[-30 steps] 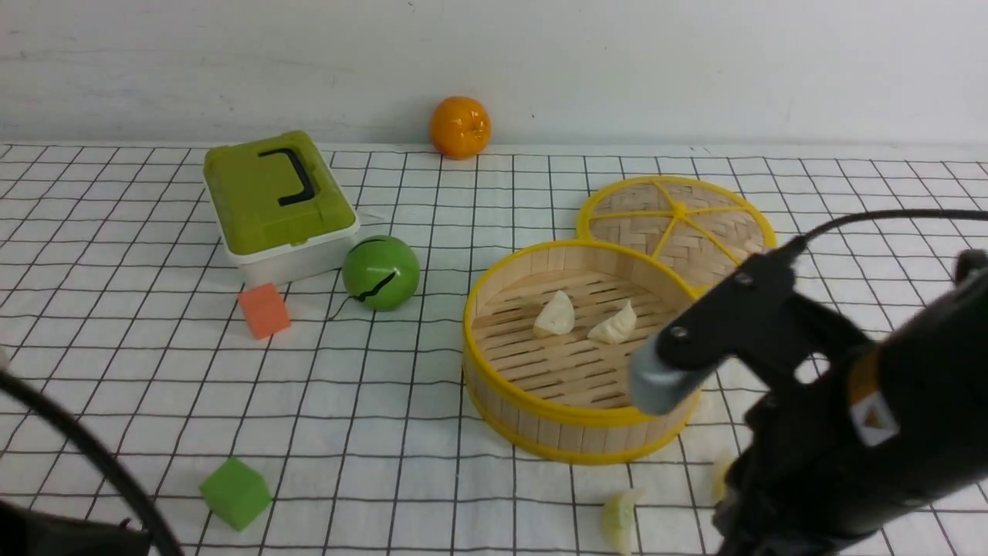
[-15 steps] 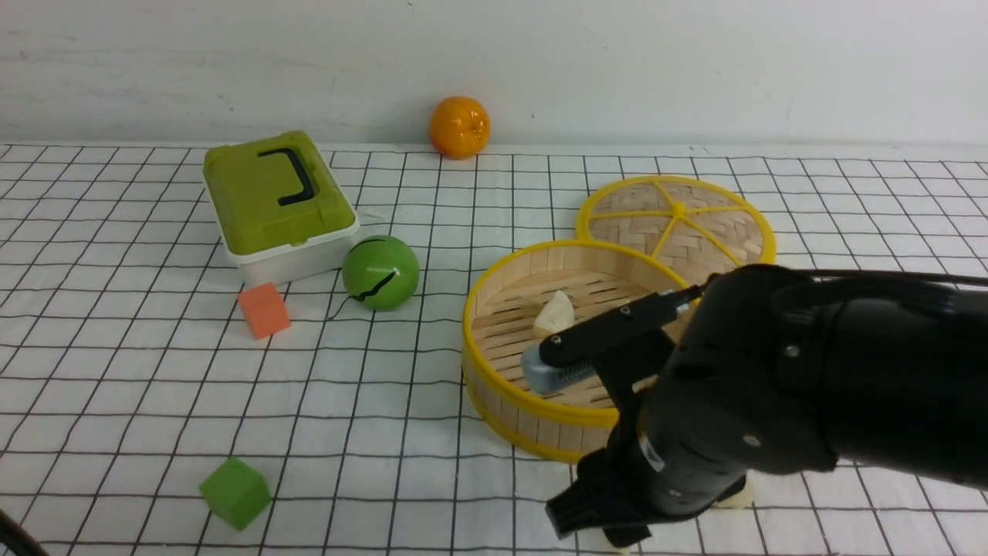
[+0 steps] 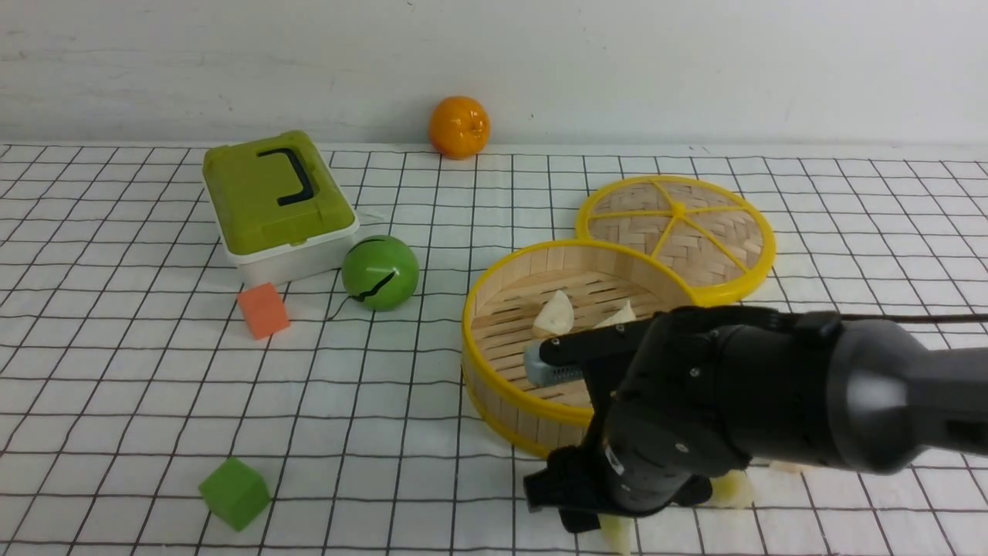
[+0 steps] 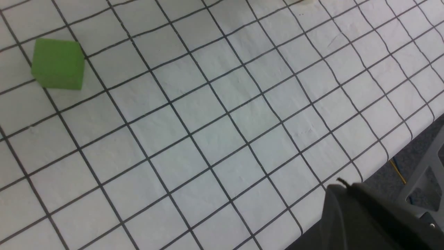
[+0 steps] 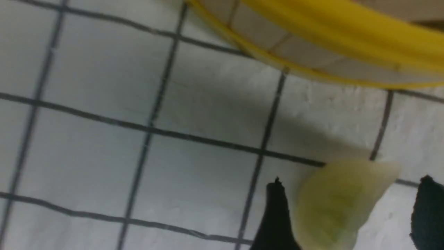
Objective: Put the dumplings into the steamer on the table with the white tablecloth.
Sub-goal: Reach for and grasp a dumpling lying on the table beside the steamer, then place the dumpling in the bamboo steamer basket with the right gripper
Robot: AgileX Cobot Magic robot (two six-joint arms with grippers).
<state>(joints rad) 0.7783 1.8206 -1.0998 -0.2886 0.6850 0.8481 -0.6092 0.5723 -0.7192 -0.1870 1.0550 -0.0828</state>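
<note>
The steamer [image 3: 494, 305] stands right of centre on the white gridded tablecloth [image 3: 386, 401]. Two cream dumplings [image 3: 556, 313] lie on its slatted floor. My right arm [image 3: 695, 417] reaches down in front of the steamer and hides its front right wall. In the right wrist view my right gripper [image 5: 350, 208] is open, with a pale green dumpling [image 5: 338, 201] lying on the cloth between its black fingertips [image 5: 275, 215]. That dumpling peeks out under the arm [image 3: 617, 534]. Another pale dumpling [image 3: 729, 488] lies to its right. Of my left gripper only a dark blurred part [image 4: 364, 218] shows.
The woven lid [image 3: 679, 228] lies behind the steamer. A green lidded box [image 3: 274, 197], a green ball [image 3: 380, 272], an orange cube [image 3: 264, 310] and an orange fruit [image 3: 459, 126] are at the left and back. A green cube [image 3: 234, 492] sits well back from the table's front edge [image 4: 381, 163].
My right arm has swung left and down to the cloth in front of the steamer, around the pale green dumpling. The left arm's cable has left the front view.
</note>
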